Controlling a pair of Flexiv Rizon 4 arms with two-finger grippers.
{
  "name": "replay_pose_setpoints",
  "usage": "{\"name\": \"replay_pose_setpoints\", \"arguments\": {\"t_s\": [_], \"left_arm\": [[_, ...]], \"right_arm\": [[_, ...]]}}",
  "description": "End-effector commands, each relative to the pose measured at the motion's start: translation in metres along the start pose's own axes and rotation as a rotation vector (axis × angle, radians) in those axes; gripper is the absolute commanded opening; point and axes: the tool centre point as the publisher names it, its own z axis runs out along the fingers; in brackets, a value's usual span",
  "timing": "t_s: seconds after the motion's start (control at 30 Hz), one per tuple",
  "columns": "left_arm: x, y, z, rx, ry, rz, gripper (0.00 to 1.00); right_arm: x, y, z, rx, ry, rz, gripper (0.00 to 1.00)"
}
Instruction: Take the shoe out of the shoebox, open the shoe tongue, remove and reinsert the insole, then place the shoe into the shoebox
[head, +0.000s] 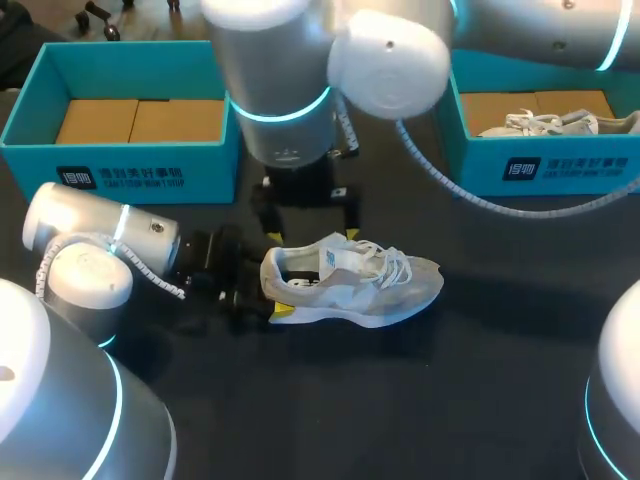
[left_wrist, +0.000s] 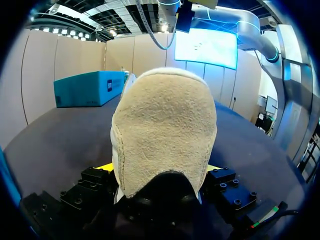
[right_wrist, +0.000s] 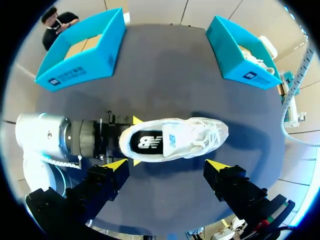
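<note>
The shoe (head: 352, 285) lay on the table (head: 500, 380), heel clamped by the left gripper (right_wrist: 135, 140); the right gripper (right_wrist: 166, 165) hung spread wide above it. Tongue-opening seemed in hand, and the next move likely called for pinching the tongue (right_wrist: 172, 140)

At centre of table (head: 500, 380): shoe (head: 350, 280), heel leftward, clasped by left gripper (head: 272, 290). Far left: left shoebox (head: 120, 160). Far right: right shoebox (head: 545, 165), second shoe (head: 555, 123) inside.

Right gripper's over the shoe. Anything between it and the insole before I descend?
Nothing visible. The right gripper hangs open above the shoe, and the insole shows uncovered through the opening. The left gripper grips the shoe's back end, close beside that opening.
</note>
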Motion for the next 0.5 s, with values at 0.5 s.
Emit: {"name": "replay_pose_setpoints", "arguments": {"t_s": [0.5], "left_arm": [[-0.001,0.0,-0.001,-0.003,0.001,-0.001,0.0]], "right_arm": [[-0.007,-0.004,0.043,-0.016,-0.192,0.038,1.0]]}}
